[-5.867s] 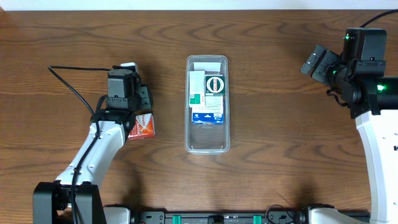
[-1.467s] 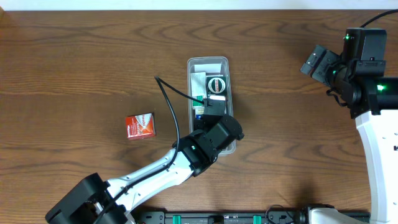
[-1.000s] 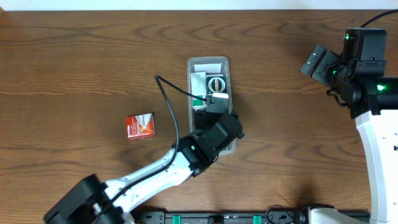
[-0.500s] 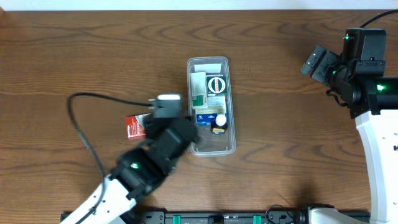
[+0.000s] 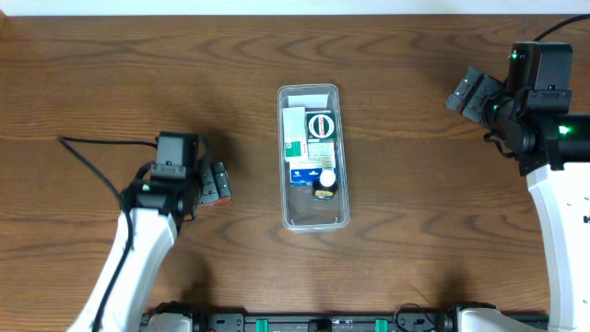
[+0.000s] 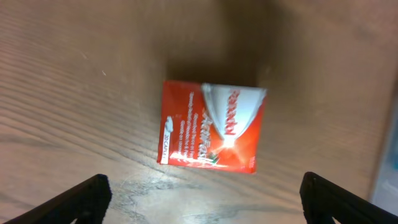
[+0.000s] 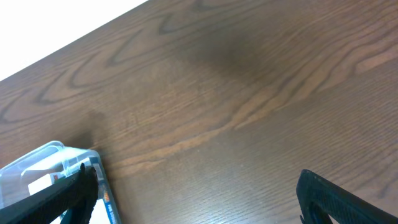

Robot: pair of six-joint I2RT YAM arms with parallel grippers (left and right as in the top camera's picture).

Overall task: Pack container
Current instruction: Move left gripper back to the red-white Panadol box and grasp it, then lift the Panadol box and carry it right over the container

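Note:
The container [image 5: 314, 216], a long clear bin, lies at the table's middle with several small boxes and a dark white-capped bottle [image 5: 324, 183] inside. A red box [image 6: 212, 127] lies flat on the wood to its left. My left gripper [image 5: 208, 182] hovers above that box and covers most of it from overhead. In the left wrist view its fingers stand wide apart, the left gripper [image 6: 202, 205] open and empty, the box beyond the fingertips. My right gripper [image 5: 471, 93] is raised at the far right, open and empty. The right gripper [image 7: 199, 202] looks over bare wood, with the container's corner [image 7: 43, 158] at the left.
A black cable [image 5: 106, 143] trails left from the left arm over the table. The right arm's white body [image 5: 562, 221] fills the right edge. Bare wood lies all round the container.
The left arm has swung out of the container and back left over the red box, its jaws opening wider. The bottle now lies uncovered in the container. The right arm has not moved.

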